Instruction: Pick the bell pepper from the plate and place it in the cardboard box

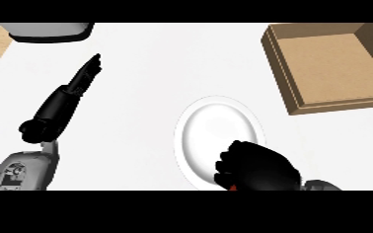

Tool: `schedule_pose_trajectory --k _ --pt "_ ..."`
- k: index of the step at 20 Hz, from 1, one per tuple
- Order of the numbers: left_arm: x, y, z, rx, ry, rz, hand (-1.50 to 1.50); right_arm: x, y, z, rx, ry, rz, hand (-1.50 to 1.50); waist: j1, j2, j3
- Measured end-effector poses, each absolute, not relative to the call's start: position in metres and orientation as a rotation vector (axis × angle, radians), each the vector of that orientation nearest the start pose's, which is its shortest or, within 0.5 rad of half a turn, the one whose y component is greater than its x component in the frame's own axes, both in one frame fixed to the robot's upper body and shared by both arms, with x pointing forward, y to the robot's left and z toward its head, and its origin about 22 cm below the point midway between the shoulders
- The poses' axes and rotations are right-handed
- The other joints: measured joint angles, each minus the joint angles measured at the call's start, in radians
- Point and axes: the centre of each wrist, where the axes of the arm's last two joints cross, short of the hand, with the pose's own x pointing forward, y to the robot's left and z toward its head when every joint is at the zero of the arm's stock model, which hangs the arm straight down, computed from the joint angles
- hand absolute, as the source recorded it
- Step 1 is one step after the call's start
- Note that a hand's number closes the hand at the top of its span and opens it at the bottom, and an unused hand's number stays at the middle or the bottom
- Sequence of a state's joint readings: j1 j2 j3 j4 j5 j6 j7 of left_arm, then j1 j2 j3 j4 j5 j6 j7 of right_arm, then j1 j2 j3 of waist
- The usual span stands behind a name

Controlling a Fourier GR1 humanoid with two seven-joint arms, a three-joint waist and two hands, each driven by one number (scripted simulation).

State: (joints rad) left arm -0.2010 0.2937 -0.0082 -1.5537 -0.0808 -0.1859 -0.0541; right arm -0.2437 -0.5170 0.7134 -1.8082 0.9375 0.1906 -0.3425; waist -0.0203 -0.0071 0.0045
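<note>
White bench (153,79): plain, unmarked surface across most of the view. Grey rounded object (50,31) with a dark rim at the upper left edge, cut off by the frame; possibly an appliance or basin, identity not determinable. A tan strip shows at the far left edge.

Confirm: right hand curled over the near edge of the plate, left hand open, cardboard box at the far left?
Not quite. The cardboard box sits at the far right, as the head view shows. The rest holds: right hand curled over the plate's near edge, left hand open.
</note>
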Motion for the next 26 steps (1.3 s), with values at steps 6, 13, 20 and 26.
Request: schedule_pose_trajectory --k 6,13,20,26 --pt "0.283 0.286 0.063 0.135 -1.734 -0.49 0.0 0.217 -0.233 0.119 0.126 2.479 -2.271 1.5 -0.028 0.0 -0.001" --pt "0.283 0.282 0.062 0.134 -1.738 -0.501 0.0 0.24 -0.318 0.162 0.272 2.923 -2.058 1.5 -0.019 0.005 -0.003" --pt "0.288 0.269 0.063 0.095 -1.753 -0.527 0.0 0.274 -0.382 0.203 0.527 3.249 -1.888 1.5 0.022 0.01 -0.005" --pt "0.295 0.26 0.066 0.075 -1.765 -0.552 0.0 0.316 -0.415 0.231 0.77 3.285 -1.882 1.5 0.05 0.016 -0.004"
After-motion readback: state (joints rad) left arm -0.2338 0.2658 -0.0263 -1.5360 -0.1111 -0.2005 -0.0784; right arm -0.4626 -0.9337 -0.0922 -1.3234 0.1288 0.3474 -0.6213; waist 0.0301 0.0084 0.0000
